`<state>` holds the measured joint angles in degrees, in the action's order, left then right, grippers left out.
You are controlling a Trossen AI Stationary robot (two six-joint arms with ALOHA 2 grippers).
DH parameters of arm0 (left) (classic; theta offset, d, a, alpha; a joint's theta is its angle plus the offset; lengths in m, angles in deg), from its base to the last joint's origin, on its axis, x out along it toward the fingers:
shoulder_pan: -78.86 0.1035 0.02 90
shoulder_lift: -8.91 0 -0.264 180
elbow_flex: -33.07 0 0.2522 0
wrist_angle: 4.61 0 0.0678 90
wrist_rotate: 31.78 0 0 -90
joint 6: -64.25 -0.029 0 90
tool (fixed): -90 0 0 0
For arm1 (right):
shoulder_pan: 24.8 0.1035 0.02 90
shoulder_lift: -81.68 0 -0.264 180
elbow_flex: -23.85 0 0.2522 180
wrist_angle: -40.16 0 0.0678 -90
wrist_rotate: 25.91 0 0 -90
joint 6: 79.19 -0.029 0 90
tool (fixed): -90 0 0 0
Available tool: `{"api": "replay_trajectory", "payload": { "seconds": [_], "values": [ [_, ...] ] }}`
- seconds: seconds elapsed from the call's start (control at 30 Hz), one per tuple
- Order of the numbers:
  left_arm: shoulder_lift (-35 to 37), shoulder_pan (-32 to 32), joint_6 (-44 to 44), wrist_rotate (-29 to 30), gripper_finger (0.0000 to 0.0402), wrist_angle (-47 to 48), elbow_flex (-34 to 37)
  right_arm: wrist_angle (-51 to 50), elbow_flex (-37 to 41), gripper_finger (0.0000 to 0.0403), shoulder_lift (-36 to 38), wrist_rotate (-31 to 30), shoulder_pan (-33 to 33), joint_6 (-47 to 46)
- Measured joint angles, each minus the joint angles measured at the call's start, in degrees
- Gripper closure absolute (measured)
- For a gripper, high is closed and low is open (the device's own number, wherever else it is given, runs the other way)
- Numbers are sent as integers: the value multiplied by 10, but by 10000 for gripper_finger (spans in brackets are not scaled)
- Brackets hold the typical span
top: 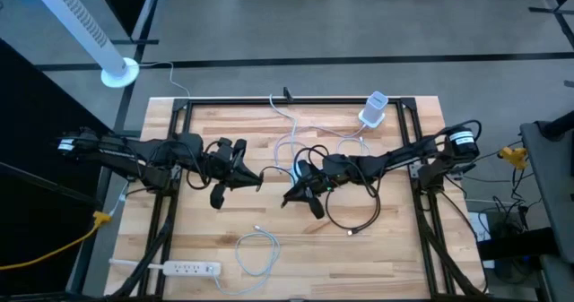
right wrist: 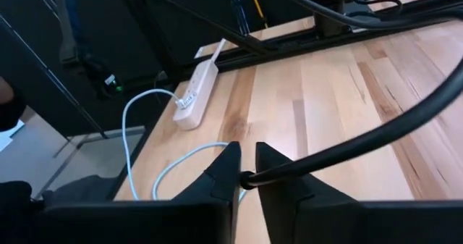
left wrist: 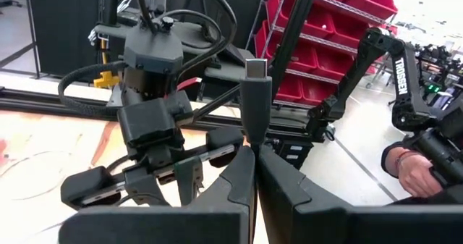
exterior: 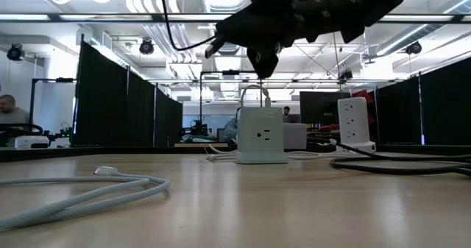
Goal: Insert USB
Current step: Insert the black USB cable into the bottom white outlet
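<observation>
Both arms are up over the middle of the table, grippers facing each other with a small gap between them.

Left gripper: fingers pinched tight on a black USB-C plug. The plug stands upright between the fingertips, metal tip clear above them and aimed toward the other arm. High view puts this gripper just left of table centre.

Right gripper: fingers drawn in narrow around a black cable, which crosses the gap between the tips and touches them; the cable then arcs away over the wood. In the high view this gripper sits just right of centre, with the black cable looping on the table beside it.

Low view: only the right gripper's fingers show overhead, well above the tabletop.

Other stuff on the table:
- white charger block near the far edge, sockets facing the low camera
- white power strip at the near left corner, also seen from the right wrist
- loose white cable lying near the near edge, plug end pointing toward the centre

A person's hand is visible off the table in the left wrist view
</observation>
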<state>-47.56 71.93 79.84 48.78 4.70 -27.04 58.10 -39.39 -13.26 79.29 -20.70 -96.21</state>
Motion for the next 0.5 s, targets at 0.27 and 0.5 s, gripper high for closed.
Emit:
{"api": "replay_trajectory", "payload": {
  "seconds": [0.27, 0.5],
  "values": [
    [0, 0, -14, 0, 397, 4, 0, -3, 0, 400, 28, -2, -1, -9],
    [-3, 0, -48, 0, 356, 93, 3, -20, 0, 401, 74, 5, -17, -30]
  ]
}}
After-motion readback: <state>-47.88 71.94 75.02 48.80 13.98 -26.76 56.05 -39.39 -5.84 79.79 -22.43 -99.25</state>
